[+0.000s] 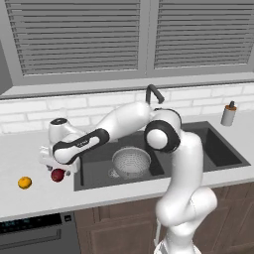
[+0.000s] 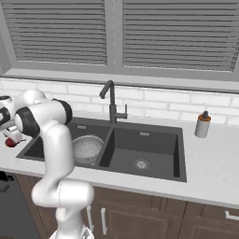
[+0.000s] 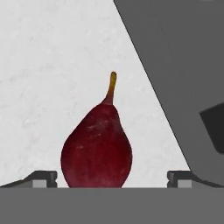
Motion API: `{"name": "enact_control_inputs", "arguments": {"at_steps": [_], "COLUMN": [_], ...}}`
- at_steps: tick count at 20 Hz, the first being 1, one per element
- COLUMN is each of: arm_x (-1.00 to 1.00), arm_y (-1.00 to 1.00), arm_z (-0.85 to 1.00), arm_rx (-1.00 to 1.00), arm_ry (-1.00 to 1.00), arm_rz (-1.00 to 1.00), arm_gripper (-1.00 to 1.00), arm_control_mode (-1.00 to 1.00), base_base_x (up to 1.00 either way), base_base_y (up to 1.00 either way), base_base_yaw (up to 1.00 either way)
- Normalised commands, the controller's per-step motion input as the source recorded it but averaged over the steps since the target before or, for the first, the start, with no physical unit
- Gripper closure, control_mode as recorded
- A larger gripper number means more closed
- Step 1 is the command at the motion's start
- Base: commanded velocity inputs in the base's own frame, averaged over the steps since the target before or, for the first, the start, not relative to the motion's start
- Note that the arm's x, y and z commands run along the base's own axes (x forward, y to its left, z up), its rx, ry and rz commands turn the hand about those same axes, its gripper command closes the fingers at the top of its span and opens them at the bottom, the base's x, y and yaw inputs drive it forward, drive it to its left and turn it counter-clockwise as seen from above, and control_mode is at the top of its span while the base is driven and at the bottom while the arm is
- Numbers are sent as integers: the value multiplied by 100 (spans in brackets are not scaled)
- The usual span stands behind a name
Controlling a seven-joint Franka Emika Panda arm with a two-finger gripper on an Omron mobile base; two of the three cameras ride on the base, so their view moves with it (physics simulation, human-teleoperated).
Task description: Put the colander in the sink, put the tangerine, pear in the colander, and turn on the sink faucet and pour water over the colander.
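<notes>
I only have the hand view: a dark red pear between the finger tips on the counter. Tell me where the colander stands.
Observer: The colander already sits in the left basin of the sink, empty.
Operator: Give me the tangerine's place.
Observer: The tangerine lies on the counter, left of the pear, apart from it.
Operator: Report the faucet.
Observer: The sink faucet stands behind the divider between the basins; no water is running.
Operator: Say how the gripper stands.
Observer: The gripper is low over the pear, open, fingers on either side, not yet closed on it.
</notes>
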Motion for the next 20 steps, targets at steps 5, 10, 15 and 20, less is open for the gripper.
{"name": "enact_control_inputs", "arguments": {"at_steps": [5, 10, 15, 20], "arm_x": [28, 8, 1, 0], "arm_y": [2, 9, 21, 19], "arm_z": [-35, -56, -66, -55], "arm_rx": [0, -2, -4, -6], "arm_ry": [0, 0, 0, 0], "arm_rz": [0, 0, 0, 0], "arm_gripper": [-100, -100, -100, 100], "arm_control_mode": [-100, -100, -100, -100], "base_base_x": [0, 0, 0, 0], "base_base_y": [0, 0, 0, 0], "base_base_yaw": [0, 0, 0, 0]}}
